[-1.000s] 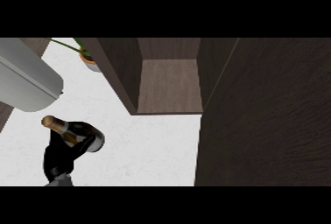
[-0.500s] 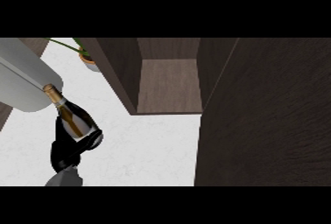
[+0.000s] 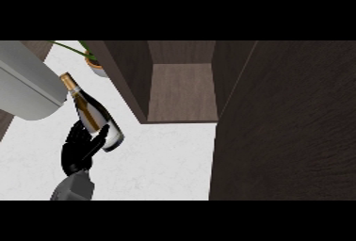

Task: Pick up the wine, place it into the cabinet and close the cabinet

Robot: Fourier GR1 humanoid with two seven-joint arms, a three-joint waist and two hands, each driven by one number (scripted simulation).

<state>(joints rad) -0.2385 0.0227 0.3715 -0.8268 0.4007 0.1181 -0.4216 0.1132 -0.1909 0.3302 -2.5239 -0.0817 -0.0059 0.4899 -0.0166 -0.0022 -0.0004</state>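
Observation:
The wine bottle (image 3: 94, 115), dark with a gold-foil neck and a pale label, hangs tilted above the white counter (image 3: 160, 164), its neck pointing to the upper left. My left hand (image 3: 78, 149) is shut on its lower body, fingers curled round it from below. The bottle is left of the dark wooden cabinet (image 3: 182, 89), whose compartment stands open with nothing visible inside. The cabinet's open door (image 3: 285, 122) fills the right side of the view. My right hand does not show.
A large grey rounded object (image 3: 24, 89) sits close to the bottle's neck at the upper left. A potted plant (image 3: 97, 69) stands behind it next to the cabinet's left wall (image 3: 128, 80).
My left hand has lifted the bottle and carried it up the view and to the right, toward the cabinet. The bottle's neck now is at the right edge of the grey object.

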